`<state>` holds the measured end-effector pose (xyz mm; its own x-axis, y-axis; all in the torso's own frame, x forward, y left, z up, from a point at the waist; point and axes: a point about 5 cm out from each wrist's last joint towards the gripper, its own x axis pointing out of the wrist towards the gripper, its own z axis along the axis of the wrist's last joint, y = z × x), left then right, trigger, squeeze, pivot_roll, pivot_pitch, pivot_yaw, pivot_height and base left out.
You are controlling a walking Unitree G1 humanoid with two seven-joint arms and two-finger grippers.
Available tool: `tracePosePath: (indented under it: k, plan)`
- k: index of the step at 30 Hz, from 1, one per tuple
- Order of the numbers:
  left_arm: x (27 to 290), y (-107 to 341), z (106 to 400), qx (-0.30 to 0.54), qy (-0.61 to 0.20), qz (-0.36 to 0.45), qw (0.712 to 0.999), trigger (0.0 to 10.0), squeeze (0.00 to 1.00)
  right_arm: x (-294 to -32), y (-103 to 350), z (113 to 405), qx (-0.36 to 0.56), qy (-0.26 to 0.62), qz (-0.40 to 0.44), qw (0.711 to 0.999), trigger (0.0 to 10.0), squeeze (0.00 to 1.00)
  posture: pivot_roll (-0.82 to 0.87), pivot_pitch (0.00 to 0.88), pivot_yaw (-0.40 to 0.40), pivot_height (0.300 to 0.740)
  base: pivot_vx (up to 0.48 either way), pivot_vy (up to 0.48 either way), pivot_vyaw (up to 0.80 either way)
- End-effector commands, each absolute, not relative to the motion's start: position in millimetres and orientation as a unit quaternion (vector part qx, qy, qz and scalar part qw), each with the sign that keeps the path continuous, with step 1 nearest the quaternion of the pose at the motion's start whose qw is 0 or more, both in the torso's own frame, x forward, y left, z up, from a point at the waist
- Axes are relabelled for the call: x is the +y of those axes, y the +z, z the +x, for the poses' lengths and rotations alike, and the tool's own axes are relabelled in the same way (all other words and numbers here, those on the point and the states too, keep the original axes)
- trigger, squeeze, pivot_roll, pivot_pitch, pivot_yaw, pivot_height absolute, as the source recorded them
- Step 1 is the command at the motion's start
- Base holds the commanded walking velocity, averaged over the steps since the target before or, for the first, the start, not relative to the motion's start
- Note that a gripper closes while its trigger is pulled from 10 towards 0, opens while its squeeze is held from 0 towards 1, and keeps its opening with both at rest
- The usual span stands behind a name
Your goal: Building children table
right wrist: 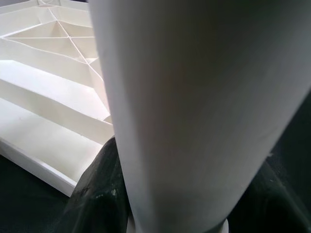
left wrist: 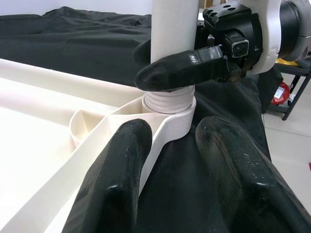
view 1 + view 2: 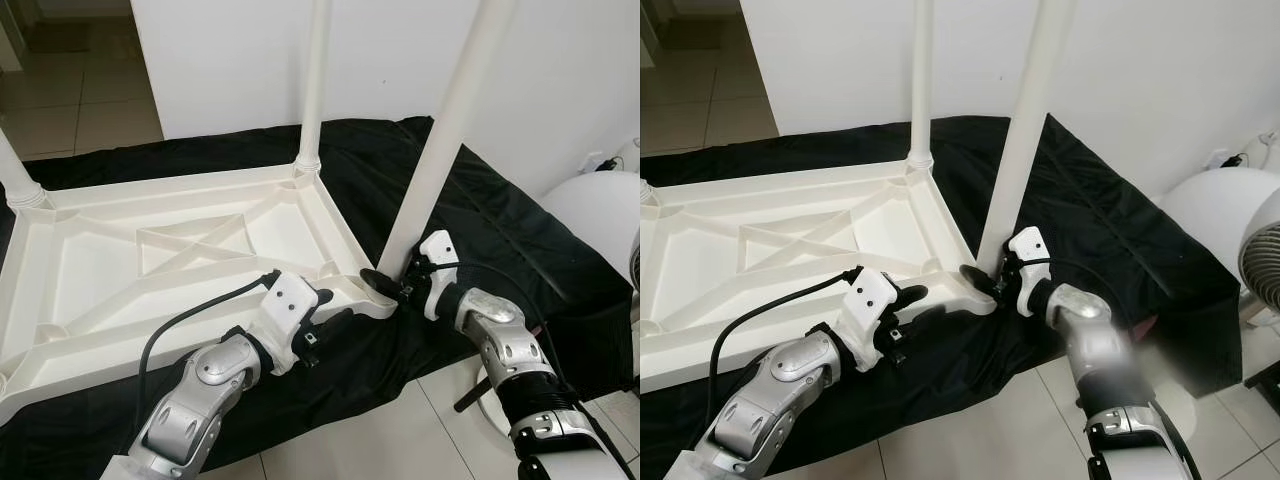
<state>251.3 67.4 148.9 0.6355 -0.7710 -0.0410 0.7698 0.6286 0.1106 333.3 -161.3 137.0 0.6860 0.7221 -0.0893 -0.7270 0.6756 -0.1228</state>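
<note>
Three legs are seen standing in the upturned tabletop (image 3: 150,260). The near-corner leg (image 3: 440,150) is clasped by the right gripper (image 3: 385,283), probably being screwed in. The left gripper (image 3: 335,322), fingers apart, holds nothing.

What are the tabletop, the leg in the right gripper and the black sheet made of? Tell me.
Tabletop: probably moulded plastic, cream, with a slight sheen; the cast ribs and corner sockets suggest it.
Leg, gripped by the right gripper: likely the same plastic, smooth, with a ridged, thread-like end at the socket.
Black sheet: thin fabric, probably synthetic; it creases and shines faintly.
</note>
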Motion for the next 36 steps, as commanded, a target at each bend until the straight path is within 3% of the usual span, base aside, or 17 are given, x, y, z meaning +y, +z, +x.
tracePosePath:
  k: [1, 2, 11, 14, 20, 27, 36]
  plan:
    - [68, 148, 249, 0.000, -0.437, 0.057, 0.898, 10.0, 0.00, -163, 117, 327, 0.057, 0.399, -0.057, 0.913, 0.3, 0.00, 0.01, 0.043, -0.049, 0.740, 0.000, 0.000, 0.00]
    - [68, 148, 249, 0.001, -0.437, 0.056, 0.897, 10.0, 0.00, -163, 117, 327, 0.055, 0.388, -0.049, 0.919, 10.0, 0.00, 0.01, 0.047, -0.048, 0.740, 0.000, 0.000, 0.00]
    - [66, 147, 249, 0.002, -0.441, 0.056, 0.896, 10.0, 0.00, -155, 119, 325, 0.037, 0.327, -0.054, 0.943, 10.0, 0.00, -0.01, 0.052, -0.042, 0.740, 0.000, 0.000, 0.00]
    - [65, 146, 249, 0.001, -0.442, 0.057, 0.895, 10.0, 0.00, -146, 121, 323, 0.046, 0.238, -0.005, 0.970, 10.0, 0.00, -0.02, 0.058, -0.041, 0.740, 0.000, 0.000, 0.00]
    - [64, 145, 248, 0.002, -0.443, 0.057, 0.895, 10.0, 0.00, -131, 117, 312, 0.044, 0.176, 0.022, 0.983, 10.0, 0.00, -0.02, 0.062, -0.038, 0.740, 0.000, 0.000, 0.00]
    - [64, 145, 247, 0.004, -0.443, 0.056, 0.895, 10.0, 0.00, -113, 113, 305, 0.049, 0.020, 0.066, 0.996, 10.0, 0.00, -0.01, 0.065, -0.040, 0.740, 0.000, 0.000, 0.00]
    - [64, 143, 245, 0.007, -0.444, 0.055, 0.894, 10.0, 0.00, -98, 122, 304, 0.046, 0.049, 0.084, 0.994, 10.0, 0.00, -0.01, 0.065, -0.039, 0.740, 0.000, 0.000, 0.00]
